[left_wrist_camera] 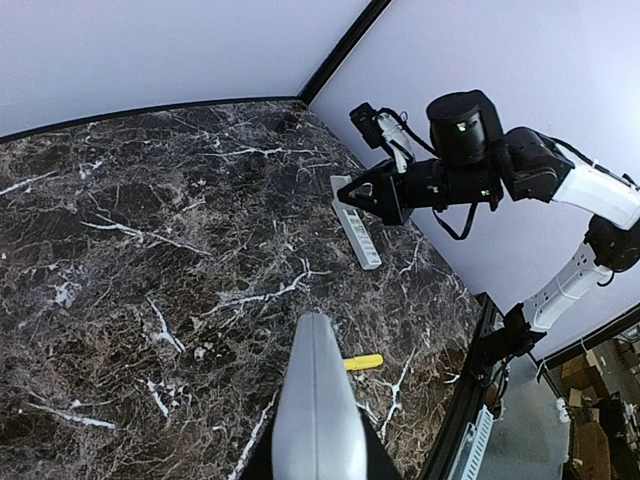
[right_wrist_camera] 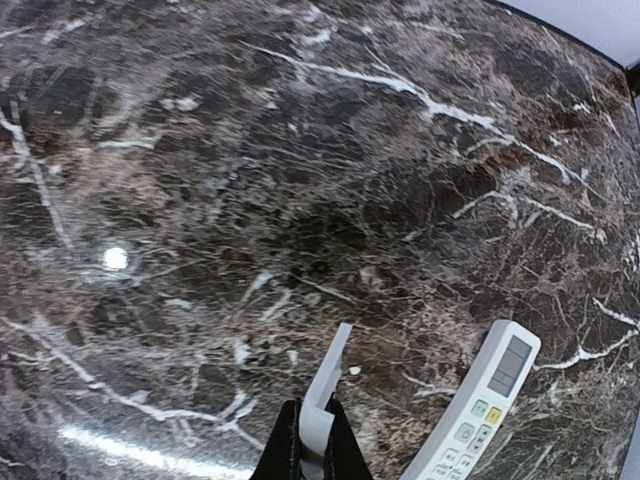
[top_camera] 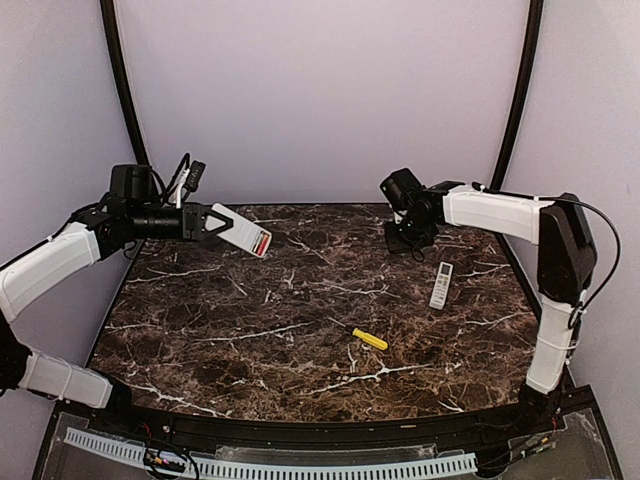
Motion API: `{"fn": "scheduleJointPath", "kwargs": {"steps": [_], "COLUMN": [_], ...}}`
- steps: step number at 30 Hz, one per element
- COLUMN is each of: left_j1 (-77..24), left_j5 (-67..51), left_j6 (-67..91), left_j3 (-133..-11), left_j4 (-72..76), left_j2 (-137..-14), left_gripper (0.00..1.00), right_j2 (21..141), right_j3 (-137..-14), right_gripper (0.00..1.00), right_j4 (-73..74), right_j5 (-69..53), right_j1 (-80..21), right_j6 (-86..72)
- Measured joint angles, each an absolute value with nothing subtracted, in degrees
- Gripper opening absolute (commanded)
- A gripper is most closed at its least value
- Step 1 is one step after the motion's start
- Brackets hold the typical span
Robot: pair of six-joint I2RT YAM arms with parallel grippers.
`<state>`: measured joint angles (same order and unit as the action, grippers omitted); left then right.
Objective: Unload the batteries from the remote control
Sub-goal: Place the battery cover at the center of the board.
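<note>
Marble table [top_camera: 300, 300], dark brown with white veins, under everything. Left arm [top_camera: 50, 265] white and black, reaching in from the left edge and raised off the slab. Right arm [top_camera: 500, 212] folded in from the right side, wrist low over the far right of the table.

Left gripper [top_camera: 214, 222] clamped on one end of held remote [top_camera: 243, 231], a slim white bar. Carries it in the air over the far left of the table, free end slanting toward the middle. Seen edge-on as a pale grey wedge from the left wrist [left_wrist_camera: 315, 400].

Second remote [top_camera: 441, 284], white, flat on the table at the right, just in front of right gripper [top_camera: 405, 238]. Small grey display and coloured buttons facing up in the right wrist view [right_wrist_camera: 480, 405].

Right gripper pinched tight on thin white piece [right_wrist_camera: 328, 385], flat and seen edge-on, poking forward from the fingertips above the marble.

Screwdriver [top_camera: 369, 339], yellow handle, lying on the table right of centre, well apart from both grippers.

Batteries [top_camera: 262, 241], still seated in held remote near its free end. Show as a red patch with pale stripes on the face turned to the top camera. Too small to separate into single cells.
</note>
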<state>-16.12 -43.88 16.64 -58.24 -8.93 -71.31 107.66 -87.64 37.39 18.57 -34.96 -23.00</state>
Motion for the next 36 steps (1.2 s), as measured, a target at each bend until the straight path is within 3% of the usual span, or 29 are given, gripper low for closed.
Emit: {"fn": "scheduleJointPath", "kwargs": {"steps": [17, 19, 23, 36], "left_j1": [-16.1, -16.1, -16.1, -16.1], "left_j5": [-42.0, -42.0, -42.0, -42.0], "left_j6": [14.1, 14.6, 15.4, 15.9], "left_j3": [-58.2, -58.1, -58.0, -57.5], "left_j4": [-10.9, -10.3, -9.9, -9.5], "left_j2": [-69.2, -69.2, -69.2, -69.3], "left_gripper": [0.00, 0.00, 0.00, 0.00], "right_j2": [122.2, 122.8, 123.1, 123.0], "right_j3": [-99.5, -99.5, -99.5, -98.4], "right_gripper": [0.00, 0.04, 0.21, 0.50], "right_j4": [45.0, 45.0, 44.9, 41.7], "right_j5": [22.7, 22.2, 20.4, 15.6], "right_j1": [-30.0, -30.0, -30.0, -30.0], "right_j6": [-19.4, -19.4, -19.8, -21.5]}}
